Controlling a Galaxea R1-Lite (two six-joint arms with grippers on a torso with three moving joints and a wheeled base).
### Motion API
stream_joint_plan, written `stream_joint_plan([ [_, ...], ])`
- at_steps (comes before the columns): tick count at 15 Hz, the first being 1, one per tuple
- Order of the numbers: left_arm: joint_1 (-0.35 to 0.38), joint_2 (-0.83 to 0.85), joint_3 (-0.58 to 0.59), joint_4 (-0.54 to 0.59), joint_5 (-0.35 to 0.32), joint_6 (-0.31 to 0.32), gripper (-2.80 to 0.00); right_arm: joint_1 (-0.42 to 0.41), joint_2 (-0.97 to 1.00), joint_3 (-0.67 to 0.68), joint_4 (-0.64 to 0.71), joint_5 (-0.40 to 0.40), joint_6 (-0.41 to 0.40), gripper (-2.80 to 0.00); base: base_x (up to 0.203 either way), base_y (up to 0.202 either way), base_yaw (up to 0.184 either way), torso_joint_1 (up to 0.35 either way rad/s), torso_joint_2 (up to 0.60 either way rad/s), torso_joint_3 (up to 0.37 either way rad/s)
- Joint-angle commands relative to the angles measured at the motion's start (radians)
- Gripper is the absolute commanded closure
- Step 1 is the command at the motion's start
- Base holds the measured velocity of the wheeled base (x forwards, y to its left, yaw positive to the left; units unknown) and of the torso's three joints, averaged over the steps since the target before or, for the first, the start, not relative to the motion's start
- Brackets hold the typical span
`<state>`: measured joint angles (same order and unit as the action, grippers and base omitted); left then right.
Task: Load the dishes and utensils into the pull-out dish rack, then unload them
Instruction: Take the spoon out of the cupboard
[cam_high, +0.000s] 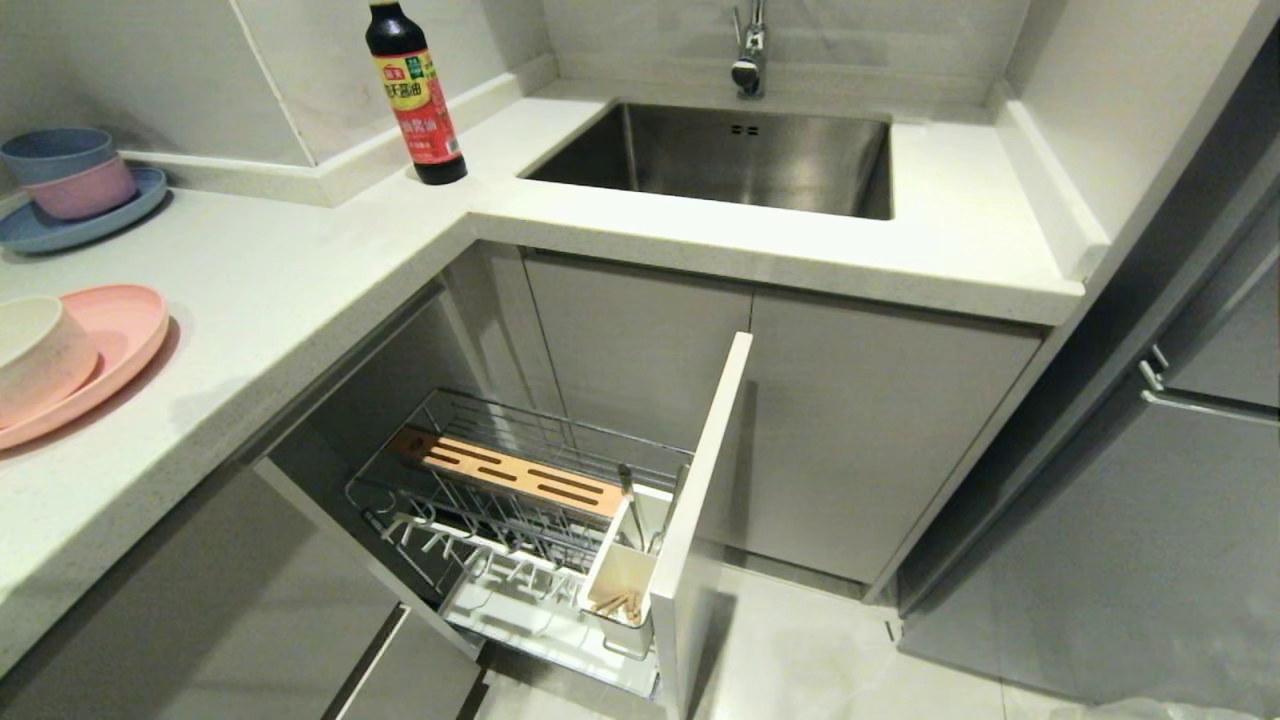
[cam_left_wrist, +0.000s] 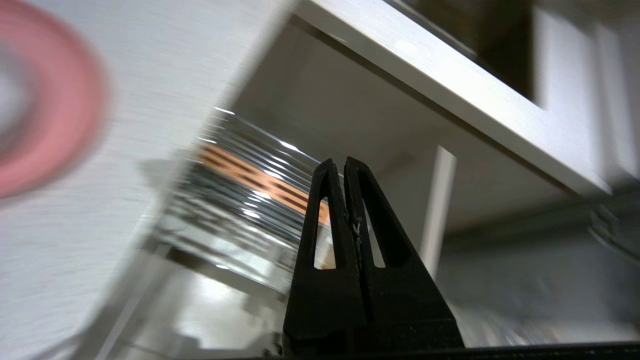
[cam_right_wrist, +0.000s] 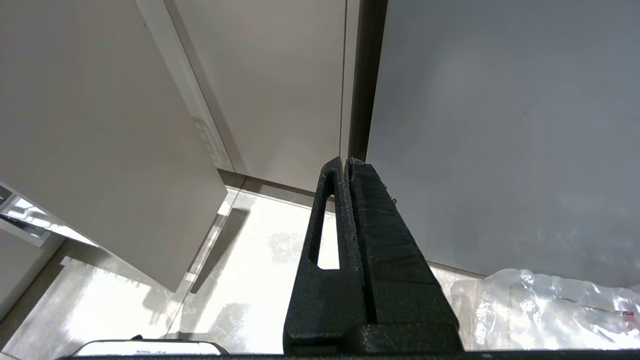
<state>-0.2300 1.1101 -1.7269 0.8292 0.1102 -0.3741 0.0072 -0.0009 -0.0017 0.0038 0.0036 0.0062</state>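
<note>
The pale-pink plate (cam_high: 125, 335) lies on the left counter with the cream bowl (cam_high: 35, 350) standing on it. Below, the pull-out dish rack (cam_high: 400, 495) is drawn out, its wooden strip (cam_high: 510, 470) on top. Its white utensil cup (cam_high: 622, 570) holds the chopsticks (cam_high: 615, 603); a slim grey handle, probably the spoon (cam_high: 628, 492), rises from the cup. Neither arm shows in the head view. My left gripper (cam_left_wrist: 342, 162) is shut and empty, hovering with the blurred rack (cam_left_wrist: 240, 195) and plate (cam_left_wrist: 70, 115) beyond it. My right gripper (cam_right_wrist: 346, 161) is shut and empty, parked low over the floor.
A soy sauce bottle (cam_high: 415, 95) stands by the sink (cam_high: 720, 155). A blue plate with stacked blue and pink bowls (cam_high: 70, 185) sits far left. The rack's grey front panel (cam_high: 705, 500) juts into the aisle. A clear plastic bag (cam_right_wrist: 550, 310) lies on the floor.
</note>
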Motion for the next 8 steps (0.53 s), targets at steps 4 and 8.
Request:
stream_joint_plan([
  [4, -0.271, 0.028, 0.263, -0.205, -0.017, 0.084, 0.0, 0.0, -0.001, 0.0, 0.001, 0.0, 0.0, 0.0, 0.0, 0.0, 0.0, 0.0, 0.0, 0.0],
  [8, -0.273, 0.211, 0.342, -0.284, -0.03, 0.308, 0.0, 0.0, 0.001, 0.0, 0.001, 0.001, 0.0, 0.0, 0.0, 0.0, 0.0, 0.0, 0.0, 0.0],
])
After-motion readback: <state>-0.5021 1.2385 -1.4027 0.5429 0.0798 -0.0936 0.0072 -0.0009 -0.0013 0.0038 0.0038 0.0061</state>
